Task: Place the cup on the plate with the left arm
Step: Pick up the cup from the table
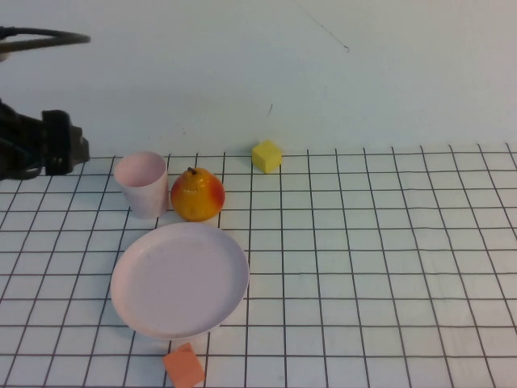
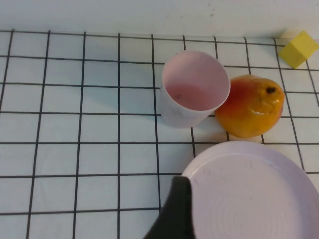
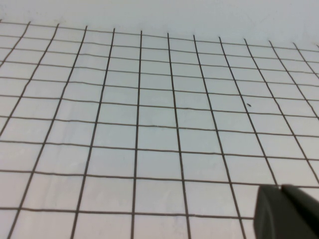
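A small pale pink plastic cup (image 1: 141,183) stands upright and empty beside an orange-yellow pear (image 1: 197,195), just behind the large round pale pink plate (image 1: 179,279), also empty. The left gripper (image 1: 48,145) hovers at the far left; whether its fingers are spread cannot be told. Only the high view shows an orange block (image 1: 184,368). The right gripper (image 3: 286,211) shows only in its own wrist view, above bare gridded tabletop (image 3: 149,124).

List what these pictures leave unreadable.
- Left gripper: at the high view's left edge, left of the cup; that edge crops its arm. The left wrist view shows only one dark finger tip, so whether its fingers are spread cannot be told.
- Right gripper: absent from the high view; only a dark corner enters the right wrist view over bare grid.
- Orange block: cut by the high view's bottom edge, near the plate.
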Tool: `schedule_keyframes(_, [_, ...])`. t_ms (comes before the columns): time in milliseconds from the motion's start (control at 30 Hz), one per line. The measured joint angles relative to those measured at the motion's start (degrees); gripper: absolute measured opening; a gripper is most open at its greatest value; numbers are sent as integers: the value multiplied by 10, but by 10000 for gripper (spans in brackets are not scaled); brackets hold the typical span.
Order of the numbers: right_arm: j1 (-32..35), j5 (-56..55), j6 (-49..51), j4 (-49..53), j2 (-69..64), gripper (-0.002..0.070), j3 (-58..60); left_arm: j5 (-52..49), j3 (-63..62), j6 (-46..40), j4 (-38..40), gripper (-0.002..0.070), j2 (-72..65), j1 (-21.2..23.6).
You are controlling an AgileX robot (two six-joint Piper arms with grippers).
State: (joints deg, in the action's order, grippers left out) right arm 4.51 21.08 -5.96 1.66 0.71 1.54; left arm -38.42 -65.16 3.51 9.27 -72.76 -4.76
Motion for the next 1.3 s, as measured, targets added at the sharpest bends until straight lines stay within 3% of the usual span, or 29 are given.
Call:
schedule_keyframes(133, [0,0,0,0,0,-2,0,-6,-53,-11,0,650,-79,0])
schedule_keyframes(667, [0,0,0,0,0,-2,0,-73,-299,-11,-14,627,-371,0])
schedule_keyframes(1033, [0,0,0,0,0,-2,0,-67,-326,-8,-41,619,-475,0])
schedule_keyframes(1167, [0,0,0,0,0,-2,0,-67,-326,-8,-37,540,-488,0])
schedule_keyframes(1300, [0,0,0,0,0,-2,0,-67,-326,-20,-35,312,-489,0])
